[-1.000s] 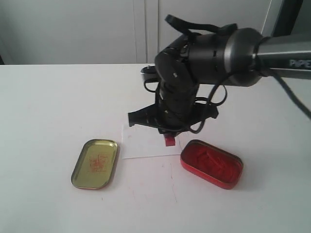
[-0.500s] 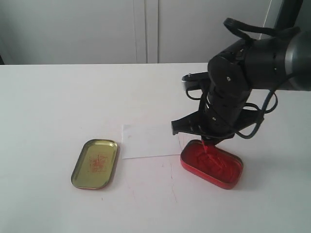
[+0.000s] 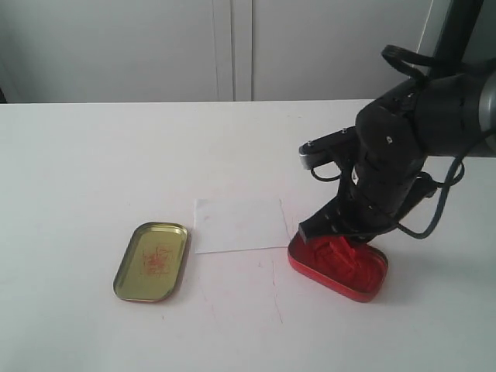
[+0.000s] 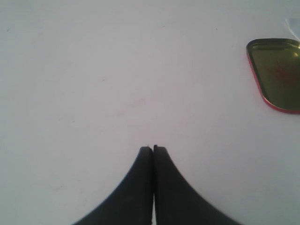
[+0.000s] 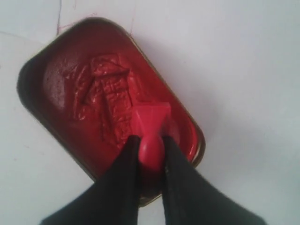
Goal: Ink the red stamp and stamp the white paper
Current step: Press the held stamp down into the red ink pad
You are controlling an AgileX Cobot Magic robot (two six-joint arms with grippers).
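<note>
My right gripper (image 5: 151,140) is shut on the knob of the red stamp (image 5: 152,125), whose square base is down in the red ink paste of the open red tin (image 5: 93,93). From the exterior view the right arm hangs low over that tin (image 3: 364,275) and hides the stamp. The white paper (image 3: 239,225) lies flat just left of the tin, blank as far as I can see. My left gripper (image 4: 153,148) is shut on nothing, above bare white tabletop, and does not appear in the exterior view.
A shallow gold-coloured tin lid (image 3: 152,261) with a faint red mark inside lies left of the paper; it also shows in the left wrist view as the lid (image 4: 277,74). Faint red scratch lines mark the tabletop (image 3: 77,170) below the paper.
The right arm has carried the stamp from above the paper's right edge rightward over the red tin and lowered it into the ink paste. The paper, lid and tin have stayed put.
</note>
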